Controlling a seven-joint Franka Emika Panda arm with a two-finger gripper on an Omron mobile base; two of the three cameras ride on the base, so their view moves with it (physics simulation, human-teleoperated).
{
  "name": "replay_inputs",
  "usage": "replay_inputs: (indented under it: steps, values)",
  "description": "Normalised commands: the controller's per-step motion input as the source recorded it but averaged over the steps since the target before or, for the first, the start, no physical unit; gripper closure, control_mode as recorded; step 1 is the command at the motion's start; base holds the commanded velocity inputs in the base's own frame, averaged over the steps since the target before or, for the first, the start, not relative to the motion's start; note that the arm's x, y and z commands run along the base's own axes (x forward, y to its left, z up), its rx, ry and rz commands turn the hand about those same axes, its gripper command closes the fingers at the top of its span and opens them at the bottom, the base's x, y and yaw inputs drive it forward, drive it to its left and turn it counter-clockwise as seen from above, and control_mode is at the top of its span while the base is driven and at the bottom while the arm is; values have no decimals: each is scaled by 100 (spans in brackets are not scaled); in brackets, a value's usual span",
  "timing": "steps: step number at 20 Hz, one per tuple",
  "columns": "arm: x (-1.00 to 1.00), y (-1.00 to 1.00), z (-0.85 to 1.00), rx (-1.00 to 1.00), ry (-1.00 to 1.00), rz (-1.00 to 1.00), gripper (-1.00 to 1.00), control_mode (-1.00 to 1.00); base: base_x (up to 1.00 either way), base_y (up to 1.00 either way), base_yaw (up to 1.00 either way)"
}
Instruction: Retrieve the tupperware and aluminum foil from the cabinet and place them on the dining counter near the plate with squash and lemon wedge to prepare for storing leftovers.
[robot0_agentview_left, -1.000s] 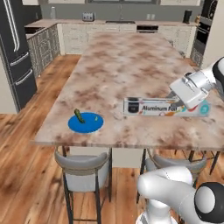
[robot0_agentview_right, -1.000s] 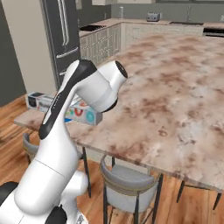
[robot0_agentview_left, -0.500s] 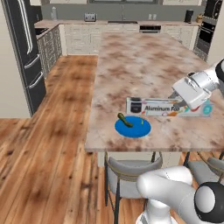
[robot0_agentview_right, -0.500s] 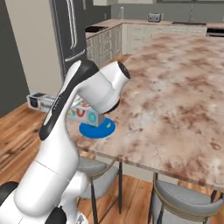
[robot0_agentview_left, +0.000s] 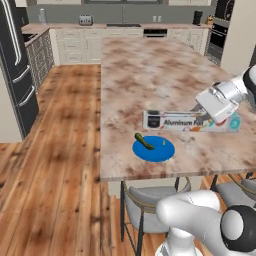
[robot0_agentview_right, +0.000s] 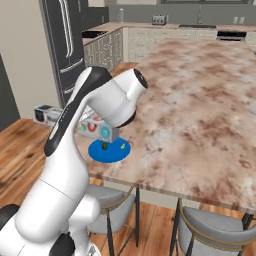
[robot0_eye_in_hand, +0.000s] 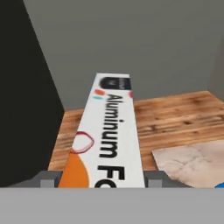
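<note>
My gripper (robot0_agentview_left: 216, 106) is shut on the aluminum foil (robot0_agentview_left: 187, 121), a long whitish box held level in the air just above the dining counter (robot0_agentview_left: 150, 70). The box hangs right behind the blue plate (robot0_agentview_left: 153, 149), which carries a green piece and a small yellow piece. From the right base view the box's dark end (robot0_agentview_right: 46, 114) sticks out past the counter's corner, and the plate (robot0_agentview_right: 109, 150) lies under the arm. In the hand view the foil (robot0_eye_in_hand: 109, 135) runs away from me between the fingertips (robot0_eye_in_hand: 43, 179). The tupperware and the cabinet are out of view.
Grey stools (robot0_agentview_left: 150, 202) (robot0_agentview_right: 217, 225) stand tucked under the counter's near edge. A dark fridge (robot0_agentview_left: 15, 60) stands at the left over wood floor (robot0_agentview_left: 55, 165). Pale kitchen counters with a toaster (robot0_agentview_left: 86, 20) line the far wall.
The whole picture has shifted: the base has driven along the counter, so the plate now lies nearer the middle. The gripper keeps the same grip on the foil box.
</note>
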Motion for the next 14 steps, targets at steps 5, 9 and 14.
replay_inputs:
  steps: [5,9,14]
  values:
    - [74,-39,-16,-1,3,-47,100,-100,0,0,0]
    - [43,-66,-16,0,18,-50,100,-100,0,0,0]
    - [27,-50,-39,-1,13,-46,100,-100,0,0,0]
